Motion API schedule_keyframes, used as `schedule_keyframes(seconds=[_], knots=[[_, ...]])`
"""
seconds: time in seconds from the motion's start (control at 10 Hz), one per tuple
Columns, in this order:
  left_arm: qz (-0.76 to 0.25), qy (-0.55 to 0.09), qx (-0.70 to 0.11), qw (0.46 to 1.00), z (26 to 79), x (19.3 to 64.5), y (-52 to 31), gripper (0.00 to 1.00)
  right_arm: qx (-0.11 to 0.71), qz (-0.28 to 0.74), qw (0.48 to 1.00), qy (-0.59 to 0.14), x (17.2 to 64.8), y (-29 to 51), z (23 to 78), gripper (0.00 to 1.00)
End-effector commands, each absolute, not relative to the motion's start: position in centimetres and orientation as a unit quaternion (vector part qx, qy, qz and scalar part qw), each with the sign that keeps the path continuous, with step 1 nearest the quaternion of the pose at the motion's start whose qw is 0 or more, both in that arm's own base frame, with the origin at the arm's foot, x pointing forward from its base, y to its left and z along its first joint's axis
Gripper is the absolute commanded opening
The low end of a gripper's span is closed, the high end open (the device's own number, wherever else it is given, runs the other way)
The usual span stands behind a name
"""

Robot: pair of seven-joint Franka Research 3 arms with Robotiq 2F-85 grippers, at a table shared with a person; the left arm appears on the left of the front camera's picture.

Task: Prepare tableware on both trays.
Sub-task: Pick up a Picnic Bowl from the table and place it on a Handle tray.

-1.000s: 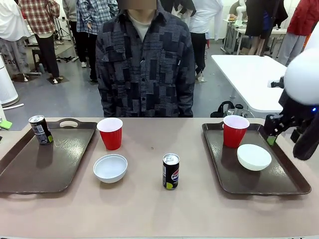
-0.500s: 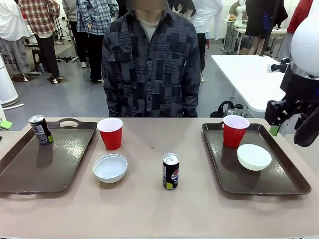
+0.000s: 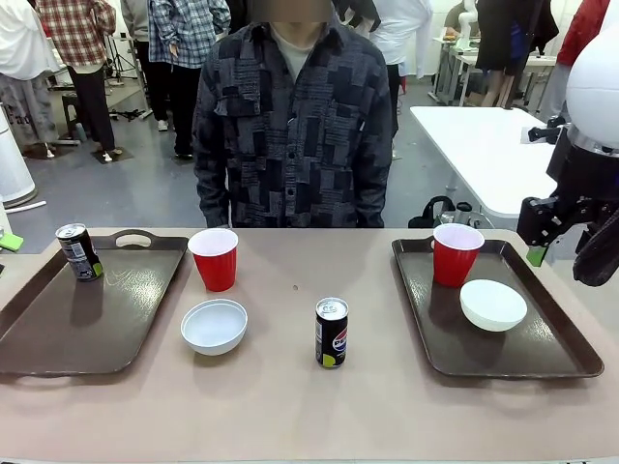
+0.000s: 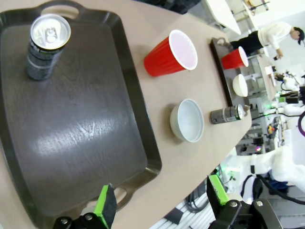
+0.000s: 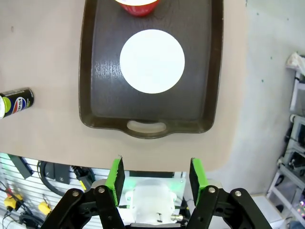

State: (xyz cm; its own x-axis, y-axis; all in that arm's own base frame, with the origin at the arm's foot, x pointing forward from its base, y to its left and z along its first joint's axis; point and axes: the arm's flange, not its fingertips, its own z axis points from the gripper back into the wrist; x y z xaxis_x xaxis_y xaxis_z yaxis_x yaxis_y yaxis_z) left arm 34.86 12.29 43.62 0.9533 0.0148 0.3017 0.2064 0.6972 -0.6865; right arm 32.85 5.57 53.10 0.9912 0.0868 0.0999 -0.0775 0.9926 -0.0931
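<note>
**Both grippers open and empty; right tray holds two pieces, left tray one**

The left gripper (image 4: 162, 202) stands wide, its green pads well apart with nothing between them. Below it lies the left tray (image 4: 71, 133), a glossy dark brown rectangle with a raised rim and cut-out handles. Its only load is the left-tray can (image 4: 45, 45), slim, dark and silver-topped, upright in the far left corner.

The right gripper (image 5: 156, 176) is also parted and holds nothing. It is raised off the table and looks down on the right tray (image 5: 95, 71), which has the same shiny brown plastic. In this tray sit the right-tray bowl (image 5: 152, 61), small, round and smooth white, and just beside it, toward the far side, the right-tray cup (image 5: 137, 5), red plastic.

On the matte tan table (image 3: 290, 406) between the trays stand three loose pieces. The loose cup (image 4: 171, 52), red with a white inside, is near the left tray's far right corner. The loose bowl (image 4: 187, 120) is nearer the robot. The loose can (image 4: 228, 114) is upright near the middle.

A person (image 3: 290, 126) in a dark patchwork shirt stands at the far side.
</note>
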Motion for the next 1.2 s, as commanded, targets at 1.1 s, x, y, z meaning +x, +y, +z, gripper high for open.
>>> schedule_keyframes(seconds=[1.1], knots=[[-0.069, -0.036, -0.173, 0.982, 55.4, 38.4, -3.7, 1.0, 0.329, -0.033, 0.942, -0.064, 30.1, -15.2, 61.5, 0.71]])
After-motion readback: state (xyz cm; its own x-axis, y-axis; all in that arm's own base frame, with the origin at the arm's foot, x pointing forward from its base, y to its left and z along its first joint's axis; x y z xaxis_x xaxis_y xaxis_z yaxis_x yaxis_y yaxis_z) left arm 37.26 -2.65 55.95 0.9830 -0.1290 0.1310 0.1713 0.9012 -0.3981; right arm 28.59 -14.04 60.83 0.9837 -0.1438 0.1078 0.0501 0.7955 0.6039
